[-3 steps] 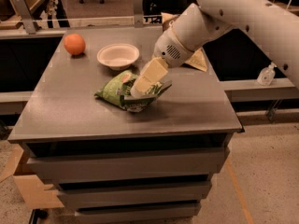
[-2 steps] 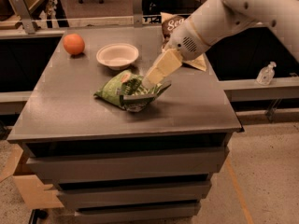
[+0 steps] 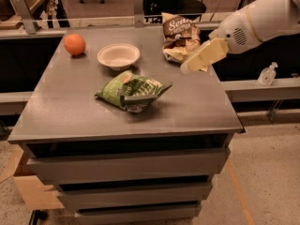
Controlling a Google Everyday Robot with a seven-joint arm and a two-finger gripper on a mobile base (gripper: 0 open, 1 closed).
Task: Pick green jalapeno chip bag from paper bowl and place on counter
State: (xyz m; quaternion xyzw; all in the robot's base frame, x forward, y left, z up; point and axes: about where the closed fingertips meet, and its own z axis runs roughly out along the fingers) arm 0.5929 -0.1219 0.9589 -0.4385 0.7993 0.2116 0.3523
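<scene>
Camera view takes in the grey worktop [image 3: 61, 111], with the white arm [image 3: 262, 18] reaching in from 2 o'clock. The green jalapeno chip bag [image 3: 131, 92] lies crumpled near the middle of the worktop, fully out of the paper bowl [image 3: 118, 56] and just at 5 o'clock from it. A brown-and-tan chip bag [image 3: 178, 36] sits at 1 o'clock. The end effector [image 3: 187, 68] hangs just in front of that bag, over the worktop's 2 o'clock edge, carrying nothing; I cannot tell whether it is open or closed. The bowl stands empty at 11 o'clock, an orange [image 3: 74, 44] at 10 o'clock. The placement looks done, so the step is clearing away. Rise first, then go out toward 3 o'clock, without brushing the brown-and-tan bag or sweeping over the green one.
</scene>
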